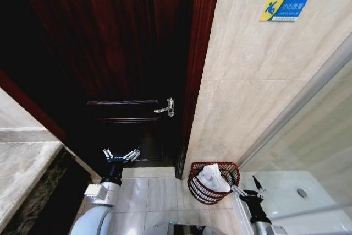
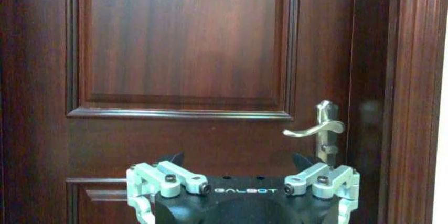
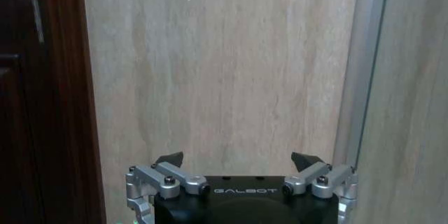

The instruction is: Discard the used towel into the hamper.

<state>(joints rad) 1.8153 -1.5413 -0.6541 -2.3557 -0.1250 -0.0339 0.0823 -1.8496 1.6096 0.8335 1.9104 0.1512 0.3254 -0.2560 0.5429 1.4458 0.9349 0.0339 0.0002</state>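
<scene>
Towel (image 1: pixel 213 179) sits white and crumpled inside the hamper (image 1: pixel 198 190), on the floor tiles against the beige wall (image 1: pixel 247 81), just right of the dark door (image 1: pixel 110 53). By the look of it the drop is done. Right gripper (image 1: pixel 248 186) is nearer, just beside the hamper's right rim, jaws spread and holding nothing. Left gripper (image 1: pixel 121 155) is well apart to the left, facing the door below its lever handle (image 1: pixel 165 108), jaws spread too. Glass shower partition (image 1: pixel 308 136) crowds the right arm's outer side.
</scene>
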